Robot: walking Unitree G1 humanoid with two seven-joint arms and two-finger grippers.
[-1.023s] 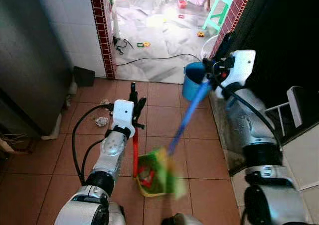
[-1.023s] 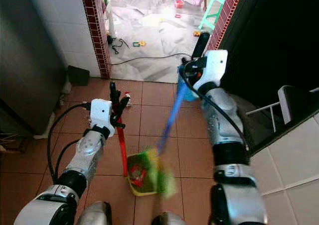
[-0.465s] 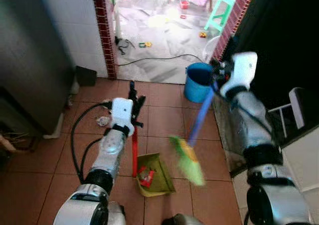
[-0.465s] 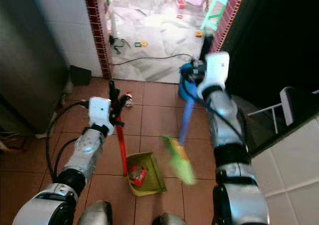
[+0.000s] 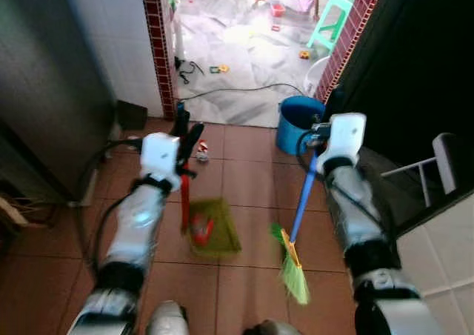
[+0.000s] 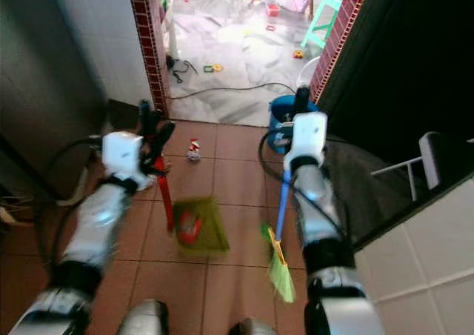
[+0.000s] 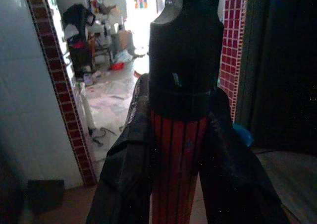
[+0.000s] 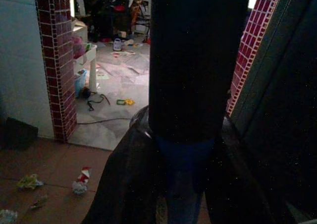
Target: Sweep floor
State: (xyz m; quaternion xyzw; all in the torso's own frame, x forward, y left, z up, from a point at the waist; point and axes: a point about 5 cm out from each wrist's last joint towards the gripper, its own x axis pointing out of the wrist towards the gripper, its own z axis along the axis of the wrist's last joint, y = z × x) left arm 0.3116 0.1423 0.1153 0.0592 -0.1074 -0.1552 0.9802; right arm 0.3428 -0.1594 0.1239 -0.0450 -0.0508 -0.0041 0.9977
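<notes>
Two clenched grips: left pincer [image 7: 181, 149] on red dustpan handle [image 7: 178, 169]; right pincer [image 8: 183, 159] on blue broom handle [image 5: 302, 205]

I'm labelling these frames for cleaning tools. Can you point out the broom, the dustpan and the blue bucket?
broom [image 5: 295, 274], left eye view, on the green bristles.
dustpan [image 5: 215, 227], left eye view, on the green pan.
blue bucket [image 5: 290, 133], left eye view, on its outer wall.
</notes>
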